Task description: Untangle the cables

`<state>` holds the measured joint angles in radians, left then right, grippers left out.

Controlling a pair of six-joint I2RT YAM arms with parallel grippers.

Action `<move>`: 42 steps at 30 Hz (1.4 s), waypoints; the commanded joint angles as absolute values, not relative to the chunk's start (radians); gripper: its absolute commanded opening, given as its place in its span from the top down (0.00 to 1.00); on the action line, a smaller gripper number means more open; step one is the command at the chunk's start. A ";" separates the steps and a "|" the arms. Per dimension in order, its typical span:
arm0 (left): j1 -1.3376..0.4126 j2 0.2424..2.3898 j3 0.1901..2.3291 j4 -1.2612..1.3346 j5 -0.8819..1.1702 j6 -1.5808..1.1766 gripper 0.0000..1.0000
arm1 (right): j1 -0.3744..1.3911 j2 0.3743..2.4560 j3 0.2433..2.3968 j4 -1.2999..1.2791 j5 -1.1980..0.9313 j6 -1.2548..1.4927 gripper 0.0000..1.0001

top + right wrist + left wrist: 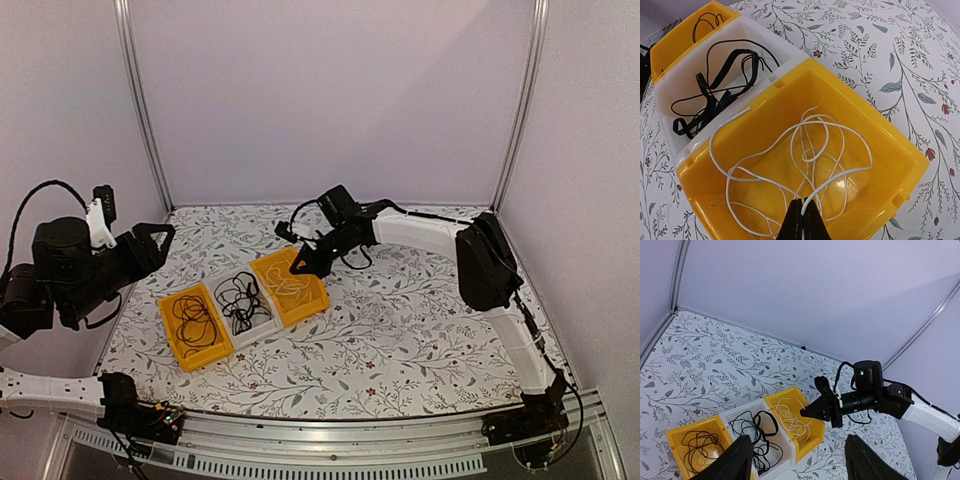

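Cables (241, 300), three lots, each lying loose in its own bin; the three bins stand side by side in a slanting row on the floral-print table (400, 340), left of its middle. Left fingers (737, 460): raised above the table's left edge, well apart from the bins, spread wide with the row of bins showing between them in the left wrist view. Left yellow bin (170, 335): holds one thin black cable (195, 318) coiled in loose overlapping loops on the bin floor. White bin (262, 330), in the middle and touching both neighbours: holds a black tangle (715, 95) of thin cord and a flatter, wider strand, crossed over one another. Right yellow bin (890, 165), at the far right end of the row: holds the pale cable (807, 150), a single white cord in several open loops spread across the floor, one end pointing toward the white bin. Right fingers (794, 225): lowered over the right side of the right yellow bin, pressed together and pinching a strand of the pale cable, which rises from the bin floor into them. The right arm (485, 265) reaches in from the table's right side.
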<state>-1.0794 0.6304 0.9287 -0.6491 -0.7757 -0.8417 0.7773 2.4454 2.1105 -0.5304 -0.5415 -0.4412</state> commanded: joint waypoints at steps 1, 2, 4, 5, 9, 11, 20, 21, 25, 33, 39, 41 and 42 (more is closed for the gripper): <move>-1.093 0.641 0.936 -0.626 -0.791 -0.815 0.34 | 0.814 2.460 2.140 -0.518 -0.444 -0.503 1.00; -1.092 0.641 0.932 -0.620 -0.791 -0.813 0.33 | 0.823 2.462 2.137 -0.517 -0.425 -0.511 1.00; -1.093 0.640 0.924 -0.607 -0.792 -0.810 0.33 | 0.841 2.471 2.137 -0.517 -0.396 -0.522 1.00; -1.093 0.639 0.922 -0.601 -0.791 -0.806 0.33 | 0.848 2.476 2.135 -0.518 -0.383 -0.526 1.00; -1.093 0.640 0.919 -0.594 -0.787 -0.802 0.33 | 0.880 2.476 2.130 -0.521 -0.302 -0.548 0.99; -1.093 0.638 0.919 -0.593 -0.788 -0.801 0.33 | 0.886 2.453 2.121 -0.523 -0.264 -0.548 0.98; -1.092 0.658 0.906 -0.517 -0.800 -0.732 0.31 | 0.887 2.299 2.032 -0.611 -0.142 -0.570 0.71; -1.092 0.667 0.908 -0.505 -0.797 -0.719 0.30 | 0.886 2.289 2.023 -0.624 -0.137 -0.564 0.71; -1.091 0.717 0.922 -0.463 -0.792 -0.658 0.27 | 0.885 2.190 1.948 -0.634 -0.123 -0.567 0.67; -1.073 0.876 0.964 -0.386 -0.765 -0.530 0.17 | 0.818 1.974 1.768 -0.683 -0.157 -0.580 0.61; -1.020 1.055 1.033 -0.387 -0.626 -0.508 0.16 | 0.697 1.827 1.551 -0.696 -0.252 -0.593 0.63; -1.000 1.107 1.056 -0.387 -0.558 -0.518 0.17 | 0.666 1.792 1.476 -0.696 -0.273 -0.620 0.64; -0.986 1.129 1.067 -0.391 -0.518 -0.529 0.18 | 0.655 1.781 1.442 -0.696 -0.281 -0.633 0.64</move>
<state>-1.0290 1.0683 1.0172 -0.4072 -0.6598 -0.5377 0.7006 1.8317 1.5555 -0.6613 -0.2173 -0.5900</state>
